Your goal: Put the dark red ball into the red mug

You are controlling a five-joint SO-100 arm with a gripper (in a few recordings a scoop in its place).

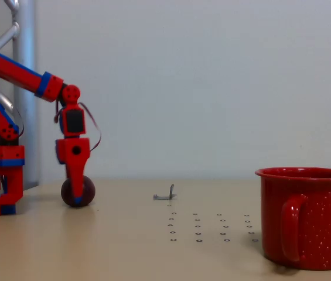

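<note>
Fixed view, side-on at table height. The gripper (77,196) pointed straight down with its fingers set around the dark red ball (78,192), one red finger crossing the front of the sphere and a small blue tip showing at its lower edge. The jaws were still open around the ball, though the far finger was hidden behind it. The ball sat at the tabletop (124,246), and whether it rested on the surface or was just clear of it could not be told.

Above the ball rose the red wrist block, a dark servo body with a looped cable beside it, and a red-and-blue arm link (19,73) slanting up and to the picture's left of the ball. The arm's base (1,187) stood on the table to the left of the ball, in front of a grey metal post (24,93).

To the right of the ball, near the table's middle, lay a small bent metal piece (165,195). Nearer the camera than that piece, a grid of small dark-ringed holes (211,228) marked the tabletop. The red mug (309,216) stood upright well to the right of the ball, at the picture's right edge, white-speckled, its loop handle turned toward the camera's left. Between ball and mug only the metal piece and the holes lay on the table. A plain pale wall (212,82) closed the background.
</note>
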